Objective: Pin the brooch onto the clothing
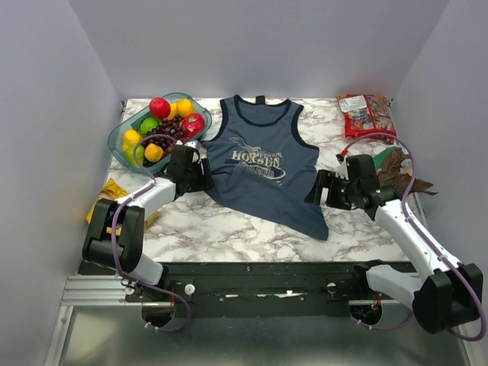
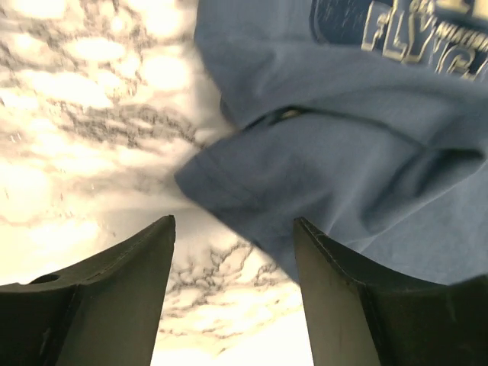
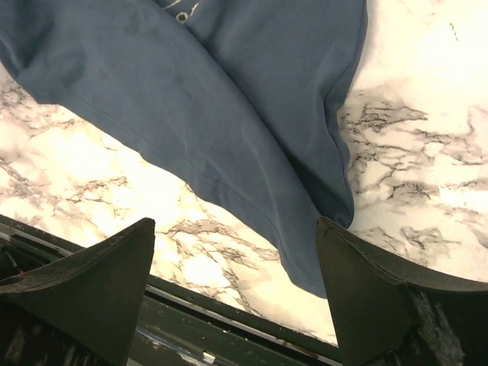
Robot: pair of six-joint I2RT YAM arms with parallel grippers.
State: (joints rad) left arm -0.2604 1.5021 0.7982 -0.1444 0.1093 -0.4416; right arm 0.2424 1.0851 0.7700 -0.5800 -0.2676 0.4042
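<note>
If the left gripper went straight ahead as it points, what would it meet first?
Most likely the rumpled side edge of the tank top, just ahead of the left gripper; depth is unclear.

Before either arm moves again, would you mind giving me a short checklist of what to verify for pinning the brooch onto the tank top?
1. Brooch located: cannot tell; no view shows it clearly.
2. Tank top lying flat: not ok; the fabric is folded and rumpled in front of the left gripper.
3. Left gripper open and empty: ok.
4. Right gripper open and empty: ok; it hangs over the tank top's hem corner.
5. Printed side facing up: ok; the HORSES print shows.
</note>
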